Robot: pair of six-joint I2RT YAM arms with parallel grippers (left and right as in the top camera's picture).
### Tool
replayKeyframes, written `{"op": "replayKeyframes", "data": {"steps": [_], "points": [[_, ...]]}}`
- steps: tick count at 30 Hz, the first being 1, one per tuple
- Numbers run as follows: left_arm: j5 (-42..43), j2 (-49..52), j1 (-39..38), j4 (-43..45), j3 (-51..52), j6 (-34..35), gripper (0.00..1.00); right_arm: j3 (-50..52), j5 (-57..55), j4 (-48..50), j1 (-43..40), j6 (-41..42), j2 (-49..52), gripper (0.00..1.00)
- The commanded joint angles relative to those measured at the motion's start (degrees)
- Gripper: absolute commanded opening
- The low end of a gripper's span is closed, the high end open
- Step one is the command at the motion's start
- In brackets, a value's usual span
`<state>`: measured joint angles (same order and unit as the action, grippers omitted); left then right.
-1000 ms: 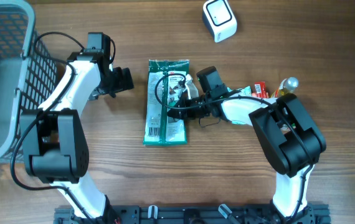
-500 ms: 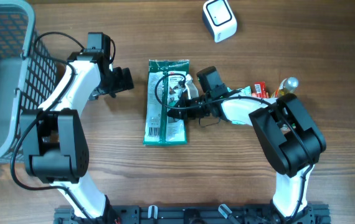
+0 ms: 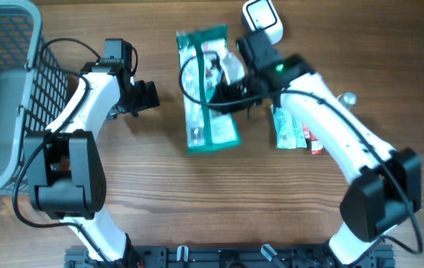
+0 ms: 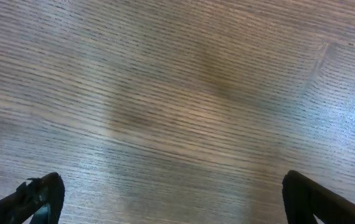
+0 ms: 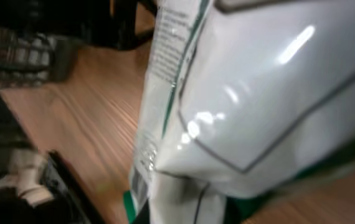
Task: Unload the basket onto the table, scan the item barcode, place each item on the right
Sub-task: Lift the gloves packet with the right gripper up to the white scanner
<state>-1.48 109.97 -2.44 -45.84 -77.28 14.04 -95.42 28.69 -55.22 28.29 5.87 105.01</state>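
Just beside the white scanner (image 3: 262, 22), toward the far edge of the table (image 3: 197, 216), pinching the green packet (image 3: 208, 97) near the middle of its face in the right gripper (image 3: 230, 74), jaws pressed together on the film. Holding it tilted and apparently off the wood, probably to be turning the printed face toward the scanner (barcode patch (image 3: 195, 135) sitting at the low end, away from the grip, so uncovered). Waiting aside with the left gripper (image 3: 149, 95), spread wide and carrying nothing, standing clear near the basket (image 3: 48, 82). Getting from the right wrist view what the overhead is lacking: the packet hanging free above the wood, stripes at its bottom corner. Getting from the left wrist view only bare wood between two parted fingertips (image 4: 34, 196).
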Motion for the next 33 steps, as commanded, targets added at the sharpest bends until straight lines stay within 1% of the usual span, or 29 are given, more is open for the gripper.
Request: {"op": "replayKeyframes", "data": {"steps": [1,3,7,9,11,14,19,22,23,26,29,31,33], "points": [[-0.5,-0.8,-0.1,0.2,-0.6,0.1,1.0,-12.6,-13.4,-6.2,-0.2,-12.0,-1.9,0.04],[-0.5,-0.8,-0.1,0.2,-0.6,0.1,1.0,-16.5,-19.6,-7.4,-0.2,-15.5,-1.9,0.04],[-0.5,-0.8,-0.1,0.2,-0.6,0.1,1.0,-16.5,-28.2,-5.4,-0.2,-24.1,-1.1,0.05],[-0.5,-0.8,-0.1,0.2,-0.6,0.1,1.0,-16.3,-31.7,-2.8,-0.2,-26.5,-0.1,0.04],[-0.5,-0.8,-0.1,0.2,-0.6,0.1,1.0,-16.3,-35.9,0.6,-0.2,-31.3,1.6,0.04],[-0.5,-0.8,-0.1,0.2,-0.6,0.1,1.0,-16.3,-42.3,5.5,-0.2,-36.3,4.0,0.04],[-0.5,-0.8,-0.1,0.2,-0.6,0.1,1.0,-16.3,-55.9,17.9,-0.2,-42.2,10.8,0.04],[-0.5,-0.8,-0.1,0.2,-0.6,0.1,1.0,-16.3,-61.3,25.6,-0.2,-46.5,15.5,0.04],[-0.5,-0.8,-0.1,0.2,-0.6,0.1,1.0,-16.3,-62.9,28.4,-0.2,-48.3,17.0,0.04],[-0.5,-0.8,-0.1,0.2,-0.6,0.1,1.0,-16.3,-69.1,39.8,-0.2,-57.5,22.9,0.04],[-0.5,-0.8,-0.1,0.2,-0.6,0.1,1.0,-16.3,-72.1,48.4,-0.2,-63.7,26.8,0.05],[-0.5,-0.8,-0.1,0.2,-0.6,0.1,1.0,-16.3,-72.4,52.9,-0.2,-64.8,29.2,0.04],[-0.5,-0.8,-0.1,0.2,-0.6,0.1,1.0,-16.3,-72.4,55.1,-0.2,-64.8,30.7,0.04]]}}
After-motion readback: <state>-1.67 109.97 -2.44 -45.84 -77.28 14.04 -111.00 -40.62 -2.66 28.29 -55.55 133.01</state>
